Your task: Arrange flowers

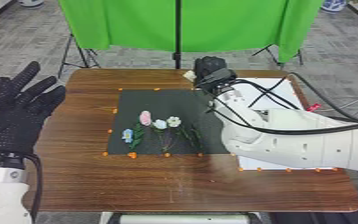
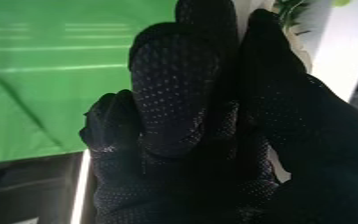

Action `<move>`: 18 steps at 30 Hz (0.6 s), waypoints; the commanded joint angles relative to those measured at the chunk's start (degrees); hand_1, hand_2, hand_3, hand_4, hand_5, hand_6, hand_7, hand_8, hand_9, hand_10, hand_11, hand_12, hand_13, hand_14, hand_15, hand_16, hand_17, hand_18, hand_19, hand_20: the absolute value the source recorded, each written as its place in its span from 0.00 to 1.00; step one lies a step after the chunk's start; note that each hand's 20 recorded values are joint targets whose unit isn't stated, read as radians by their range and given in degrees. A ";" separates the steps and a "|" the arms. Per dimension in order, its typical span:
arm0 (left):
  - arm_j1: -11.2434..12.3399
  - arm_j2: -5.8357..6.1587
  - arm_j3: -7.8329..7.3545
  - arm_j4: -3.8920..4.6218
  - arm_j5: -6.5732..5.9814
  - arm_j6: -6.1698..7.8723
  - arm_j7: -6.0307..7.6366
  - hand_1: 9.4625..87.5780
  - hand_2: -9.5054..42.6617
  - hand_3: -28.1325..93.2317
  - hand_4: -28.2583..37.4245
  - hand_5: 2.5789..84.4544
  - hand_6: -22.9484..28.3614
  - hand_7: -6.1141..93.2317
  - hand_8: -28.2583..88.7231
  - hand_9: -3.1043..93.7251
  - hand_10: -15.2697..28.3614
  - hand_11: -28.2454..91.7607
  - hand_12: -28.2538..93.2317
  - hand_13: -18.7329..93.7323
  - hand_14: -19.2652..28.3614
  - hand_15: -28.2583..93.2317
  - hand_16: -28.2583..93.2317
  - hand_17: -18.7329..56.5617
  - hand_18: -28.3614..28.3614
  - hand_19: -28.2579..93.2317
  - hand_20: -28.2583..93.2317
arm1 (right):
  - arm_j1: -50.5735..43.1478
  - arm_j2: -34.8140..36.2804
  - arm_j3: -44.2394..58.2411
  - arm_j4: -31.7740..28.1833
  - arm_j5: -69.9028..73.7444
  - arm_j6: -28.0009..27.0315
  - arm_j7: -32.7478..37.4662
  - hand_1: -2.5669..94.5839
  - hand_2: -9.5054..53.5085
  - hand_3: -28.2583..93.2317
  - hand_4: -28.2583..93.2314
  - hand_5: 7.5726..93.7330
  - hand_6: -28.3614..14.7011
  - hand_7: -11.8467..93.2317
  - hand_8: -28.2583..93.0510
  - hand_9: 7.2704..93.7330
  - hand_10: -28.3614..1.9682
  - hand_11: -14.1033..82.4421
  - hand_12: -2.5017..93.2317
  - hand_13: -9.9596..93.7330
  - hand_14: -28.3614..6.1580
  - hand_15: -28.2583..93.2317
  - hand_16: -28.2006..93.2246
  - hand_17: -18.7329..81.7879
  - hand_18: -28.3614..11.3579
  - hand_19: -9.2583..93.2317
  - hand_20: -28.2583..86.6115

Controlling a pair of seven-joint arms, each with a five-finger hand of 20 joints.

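Right hand (image 1: 213,69): upper centre of the head-view frame, at the far edge of the dark mat (image 1: 140,102). In the right wrist view, the right hand (image 2: 171,85) is closed, thumb opposed to fingers, on a pale object (image 2: 296,46) that shows between and beside them. Identity of object: a white flower; mostly hidden by glove. Green leaves (image 2: 288,11) lie near the thumb tip, upper right of that frame.

Left hand (image 1: 15,107): raised at the left edge of the head-view frame, open, fingers spread, nothing held.

Flowers: on the mat, left of the right arm. Pink flower (image 1: 145,118) left of mat centre; blue flower (image 1: 127,134) below and left of it; two white flowers, one (image 1: 160,124) beside the other (image 1: 174,121), right of the pink. Stems point toward the near edge.

Mat and white sheet (image 1: 262,163) lie on the brown surface (image 1: 149,187), the sheet to the right, partly under the arm.
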 commanded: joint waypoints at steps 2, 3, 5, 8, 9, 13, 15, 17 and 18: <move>0.64 -0.46 -0.17 0.03 -0.22 0.29 -0.30 0.12 0.35 0.86 0.00 0.37 0.61 0.21 0.16 0.35 0.80 0.45 0.32 0.38 0.99 0.68 0.15 0.16 0.99 0.80 0.21 | -1.55 -1.42 -1.45 -0.76 -0.40 -2.99 -0.84 0.56 0.00 0.83 0.00 0.91 0.74 0.29 0.26 1.00 0.73 0.31 0.31 0.94 0.77 0.70 0.40 0.68 0.30 1.00 0.53; 0.85 -0.48 -0.22 -0.01 -0.28 0.20 -0.20 0.12 0.35 0.86 0.00 0.37 0.61 0.21 0.16 0.35 0.80 0.45 0.32 0.38 0.99 0.68 0.15 0.16 0.99 0.80 0.21 | -1.75 -1.24 -1.60 -1.09 -0.59 -3.77 -0.80 0.56 0.00 0.83 0.00 0.91 0.74 0.29 0.26 1.00 0.73 0.31 0.31 0.94 0.77 0.70 0.40 0.68 0.30 1.00 0.53; 1.20 -0.51 -0.38 -0.09 -0.23 0.03 -0.17 0.12 0.35 0.86 0.00 0.37 0.61 0.21 0.16 0.35 0.81 0.45 0.32 0.38 0.99 0.68 0.15 0.16 0.99 0.80 0.21 | -1.67 -1.25 -2.65 -1.24 -1.21 -4.42 -0.70 0.56 0.00 0.83 0.00 0.91 0.74 0.29 0.26 1.00 0.73 0.31 0.31 0.93 0.77 0.70 0.40 0.68 0.30 1.00 0.53; 0.68 -0.52 -0.19 0.05 -0.25 -0.01 -0.47 0.12 0.35 0.86 0.00 0.37 0.61 0.21 0.16 0.35 0.81 0.45 0.32 0.38 0.99 0.68 0.15 0.16 0.99 0.80 0.21 | -1.91 -1.04 -3.37 -1.53 -1.59 -5.30 -0.76 0.56 0.00 0.83 0.00 0.91 0.74 0.30 0.26 1.00 0.74 0.31 0.31 0.93 0.77 0.70 0.40 0.68 0.30 1.00 0.54; 0.58 -0.50 -0.15 0.11 -0.15 -0.05 -0.45 0.12 0.35 0.86 0.00 0.37 0.61 0.21 0.16 0.35 0.81 0.45 0.32 0.38 0.99 0.68 0.15 0.16 0.99 0.80 0.21 | -2.05 -0.98 -3.33 -1.59 -1.49 -5.81 -1.04 0.56 0.00 0.83 0.00 0.91 0.74 0.30 0.26 1.00 0.74 0.31 0.31 0.93 0.77 0.70 0.40 0.68 0.30 1.00 0.54; 0.49 -0.51 -0.12 0.14 -0.05 -0.19 -0.56 0.12 0.35 0.86 0.00 0.37 0.61 0.21 0.16 0.35 0.80 0.45 0.32 0.38 0.99 0.68 0.15 0.16 0.99 0.80 0.21 | -1.91 -0.82 -4.56 -1.80 -2.06 -6.96 -1.40 0.56 0.00 0.83 0.00 0.91 0.74 0.30 0.26 1.00 0.73 0.30 0.31 0.93 0.77 0.70 0.40 0.67 0.30 1.00 0.54; 0.37 -0.47 -0.05 0.22 -0.18 -0.18 -0.57 0.12 0.35 0.86 0.00 0.37 0.61 0.21 0.16 0.35 0.81 0.45 0.32 0.38 0.99 0.68 0.15 0.16 0.99 0.80 0.21 | -1.53 -0.86 -5.51 -1.94 -2.27 -6.68 -1.23 0.55 0.00 0.83 0.00 0.91 0.74 0.30 0.26 1.00 0.73 0.30 0.31 0.93 0.77 0.70 0.40 0.67 0.30 1.00 0.54; -0.08 -0.49 0.12 0.34 -0.08 -0.05 -0.86 0.13 0.35 0.86 0.00 0.37 0.61 0.21 0.16 0.35 0.81 0.45 0.32 0.38 0.99 0.68 0.15 0.16 0.99 0.80 0.21 | -1.29 -0.84 -6.08 -2.03 -2.82 -6.80 -1.38 0.55 0.00 0.83 0.00 0.90 0.74 0.30 0.26 1.00 0.73 0.30 0.31 0.93 0.77 0.70 0.40 0.67 0.30 1.00 0.54; 0.06 -0.46 0.11 0.29 -0.05 -0.11 -0.73 0.12 0.35 0.86 0.00 0.37 0.61 0.21 0.16 0.35 0.81 0.45 0.32 0.38 0.99 0.68 0.15 0.16 0.99 0.80 0.21 | -1.38 -0.77 -6.20 -2.16 -3.27 -7.04 -1.53 0.55 0.00 0.83 0.00 0.90 0.74 0.30 0.26 1.00 0.73 0.30 0.31 0.93 0.77 0.70 0.40 0.67 0.30 1.00 0.54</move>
